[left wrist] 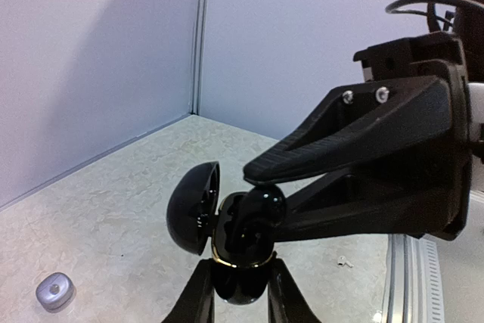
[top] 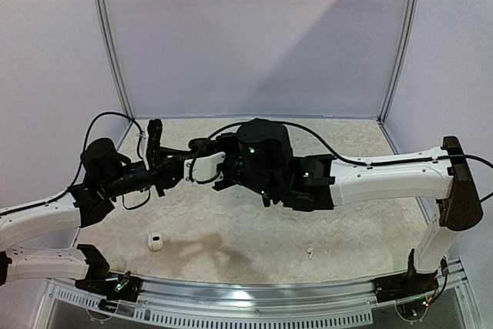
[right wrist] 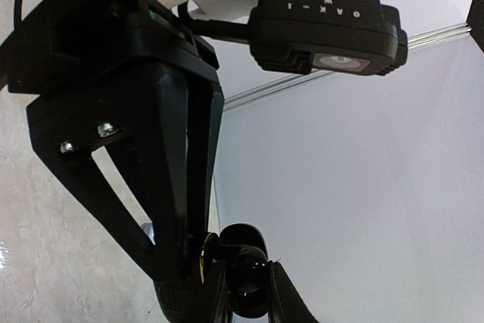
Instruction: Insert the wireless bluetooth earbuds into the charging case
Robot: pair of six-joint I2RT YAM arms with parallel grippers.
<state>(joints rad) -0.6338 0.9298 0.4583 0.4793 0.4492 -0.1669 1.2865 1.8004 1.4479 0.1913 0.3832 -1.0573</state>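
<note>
A pale speckled surface (top: 231,225) lay between lilac walls (top: 254,36). The left gripper (left wrist: 239,293) was clamped on the open black charging case (left wrist: 240,259), held in the air. The right gripper (left wrist: 265,196) stood narrow at the case's mouth; whether it pinched anything was unclear. A silvery-grey rounded block and a small white object (top: 309,252) lay loose on the surface.

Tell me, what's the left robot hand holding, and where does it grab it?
The left gripper pinches the black charging case by its rounded bottom half, one finger on each side. The case's lid is open.
</note>
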